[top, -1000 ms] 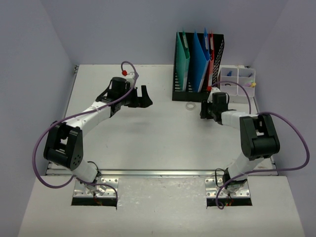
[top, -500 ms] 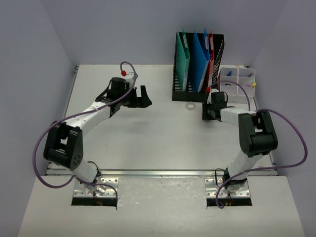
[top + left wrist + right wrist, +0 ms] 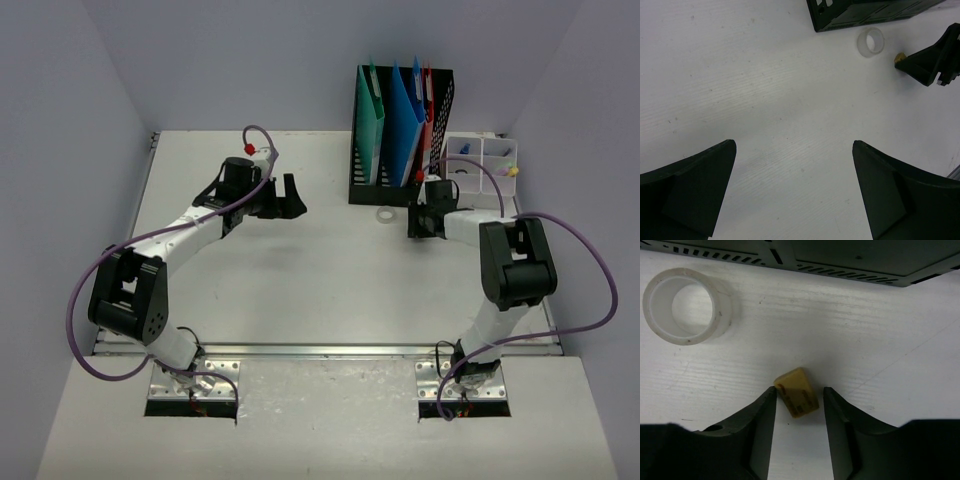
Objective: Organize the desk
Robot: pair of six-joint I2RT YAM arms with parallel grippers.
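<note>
My right gripper (image 3: 800, 390) is down at the desk (image 3: 875, 355), its jaws roughly half open around a small tan block (image 3: 797, 400), which looks like an eraser. I read this as a pickup of a stray item that belongs in storage. One fingertip (image 3: 771, 395) touches a corner of the block. On the other side I see only a sliver of white between block and finger, so I cannot tell whether the grip is firm or whether the block is resting on the desk.

Ahead of these jaws and off to one side, a clear tape roll (image 3: 720, 315) lies flat on the desk, apart from the block. Beyond the jaws runs the base of the black mesh file holder (image 3: 865, 255). I judge the roll to be another loose item waiting its turn.

My left gripper (image 3: 793, 145) hangs with its jaws as wide as they go, holding nothing and touching nothing. Only bare white desk shows between and below them. It is well apart from the work, probably parked clear of the right arm.
</note>
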